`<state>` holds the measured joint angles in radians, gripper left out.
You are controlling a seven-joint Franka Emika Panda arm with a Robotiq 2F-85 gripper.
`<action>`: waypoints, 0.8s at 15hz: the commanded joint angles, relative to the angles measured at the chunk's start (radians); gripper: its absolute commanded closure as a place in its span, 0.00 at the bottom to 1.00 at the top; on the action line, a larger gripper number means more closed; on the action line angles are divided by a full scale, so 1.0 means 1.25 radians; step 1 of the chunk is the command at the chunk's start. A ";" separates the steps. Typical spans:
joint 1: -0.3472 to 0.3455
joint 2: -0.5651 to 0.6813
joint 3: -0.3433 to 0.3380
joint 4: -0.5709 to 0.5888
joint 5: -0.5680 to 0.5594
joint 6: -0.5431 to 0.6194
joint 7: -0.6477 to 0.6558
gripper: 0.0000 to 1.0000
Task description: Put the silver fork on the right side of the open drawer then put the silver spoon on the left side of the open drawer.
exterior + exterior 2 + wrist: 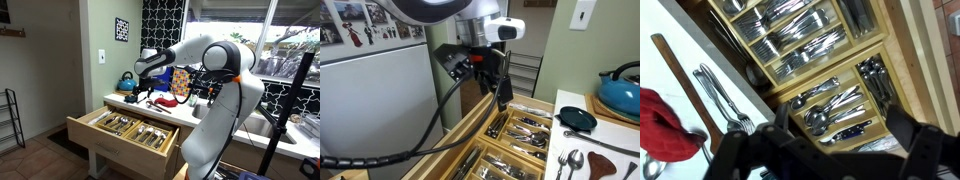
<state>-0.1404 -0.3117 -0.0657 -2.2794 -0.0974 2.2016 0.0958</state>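
Overhead, the spread claw [503, 97] hangs clear of the open drawer [470, 123].

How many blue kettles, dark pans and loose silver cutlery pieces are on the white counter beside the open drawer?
Blue kettle: 1
Dark pan: 1
Silver cutlery pieces: at least 4
Total: at least 6

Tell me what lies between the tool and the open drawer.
Nothing. In an exterior view the tool, jaws open, hangs above the open drawer with only bare air between them.
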 commanded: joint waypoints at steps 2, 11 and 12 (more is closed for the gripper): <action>0.006 0.004 -0.004 0.004 -0.001 -0.003 0.000 0.00; 0.001 0.076 -0.026 0.052 -0.037 0.023 -0.063 0.00; 0.002 0.096 -0.034 0.064 -0.032 0.026 -0.089 0.00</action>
<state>-0.1438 -0.2675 -0.0789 -2.2494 -0.1439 2.2191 0.0642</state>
